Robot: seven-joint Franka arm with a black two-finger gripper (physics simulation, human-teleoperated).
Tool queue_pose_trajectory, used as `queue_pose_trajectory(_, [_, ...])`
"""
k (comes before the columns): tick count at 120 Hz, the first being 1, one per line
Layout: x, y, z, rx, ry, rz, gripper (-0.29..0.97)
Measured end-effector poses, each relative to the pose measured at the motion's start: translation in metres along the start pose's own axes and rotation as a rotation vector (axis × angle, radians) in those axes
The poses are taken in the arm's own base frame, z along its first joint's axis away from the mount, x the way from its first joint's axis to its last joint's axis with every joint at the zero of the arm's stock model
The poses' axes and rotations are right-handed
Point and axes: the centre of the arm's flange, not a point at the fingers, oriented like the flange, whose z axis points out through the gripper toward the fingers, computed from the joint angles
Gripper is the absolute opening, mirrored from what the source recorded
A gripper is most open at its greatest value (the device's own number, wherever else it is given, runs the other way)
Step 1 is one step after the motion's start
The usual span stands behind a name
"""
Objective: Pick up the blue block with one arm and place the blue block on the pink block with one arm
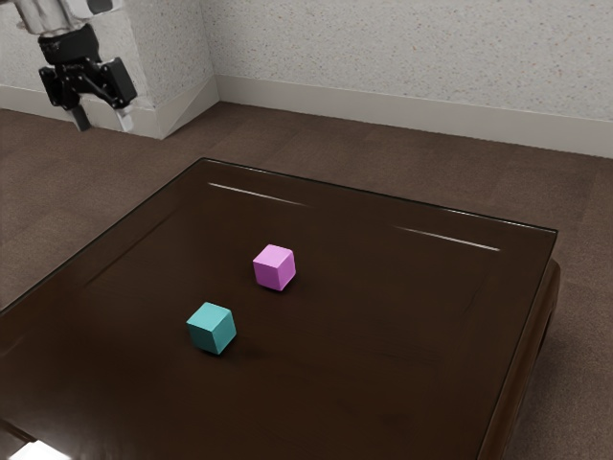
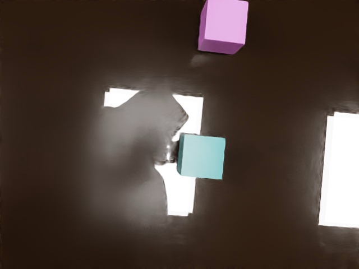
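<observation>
A blue-green block [image 1: 211, 327] rests on the dark glossy table [image 1: 402, 316], nearer the front. A pink block [image 1: 274, 266] stands a short way behind it and toward the exterior view's right, apart from it. My gripper [image 1: 101, 120] hangs high at the exterior view's upper left, far above and away from both blocks, its two fingers spread apart with nothing between them. Looking down from the hand, the blue block [image 2: 201, 156] lies near the middle and the pink block [image 2: 223, 26] farther off.
The table's far edge [image 1: 383, 196] and right edge [image 1: 536, 316] drop to a brown floor. A white wall with a baseboard [image 1: 412, 105] runs behind. Bright reflections [image 2: 339, 168] show on the tabletop.
</observation>
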Motion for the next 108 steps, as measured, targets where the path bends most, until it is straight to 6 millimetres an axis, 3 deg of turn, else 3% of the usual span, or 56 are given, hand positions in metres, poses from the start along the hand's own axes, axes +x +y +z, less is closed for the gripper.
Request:
queue_pose_trajectory(7, [-0.004, 0.001, 0.000, 0.011, 0.006, 0.001, 0.66])
queue_pose_trajectory(10, [-0.001, 0.001, 0.009, 0.014, -0.003, 0.001, 0.66])
queue_pose_trajectory(21, [0.008, 0.014, 0.120, 0.014, -0.118, 0.022, 0.66])
queue_pose_trajectory(33, [-0.008, 0.057, 0.228, 0.029, -0.162, 0.094, 0.65])
queue_pose_trajectory(37, [-0.017, 0.070, 0.260, 0.037, -0.165, 0.115, 0.65])
queue_pose_trajectory(42, [-0.021, 0.078, 0.284, 0.043, -0.149, 0.128, 0.65])
queue_pose_trajectory(49, [-0.021, 0.076, 0.299, 0.044, -0.109, 0.115, 0.65])
queue_pose_trajectory(78, [0.005, 0.029, 0.347, 0.051, -0.030, -0.003, 0.64])
queue_pose_trajectory(97, [0.015, 0.054, 0.377, 0.057, -0.017, 0.036, 0.63])
queue_pose_trajectory(108, [0.018, 0.043, 0.382, 0.060, -0.001, 0.013, 0.63])
